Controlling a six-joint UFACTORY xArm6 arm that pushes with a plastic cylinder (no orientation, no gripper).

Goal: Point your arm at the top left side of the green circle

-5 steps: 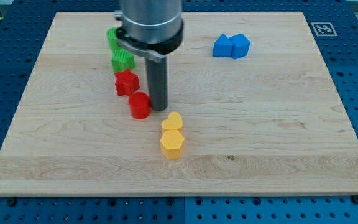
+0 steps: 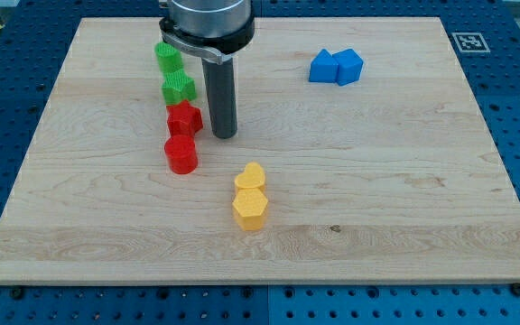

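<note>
The green circle (image 2: 168, 57) stands near the board's top left, partly behind the arm. A green star (image 2: 179, 88) is just below it. A red star (image 2: 184, 118) and a red cylinder (image 2: 181, 154) follow further down. My tip (image 2: 223, 135) rests on the board just right of the red star, below and right of the green circle, apart from it.
A yellow heart (image 2: 251, 176) and a yellow hexagon (image 2: 249, 208) sit together below the tip. Two blue blocks (image 2: 336, 67) touch each other at the upper right. The wooden board (image 2: 404, 181) lies on a blue pegboard table.
My tip has moved up and slightly left, from beside the red cylinder to beside the red star. The red cylinder has shifted left.
</note>
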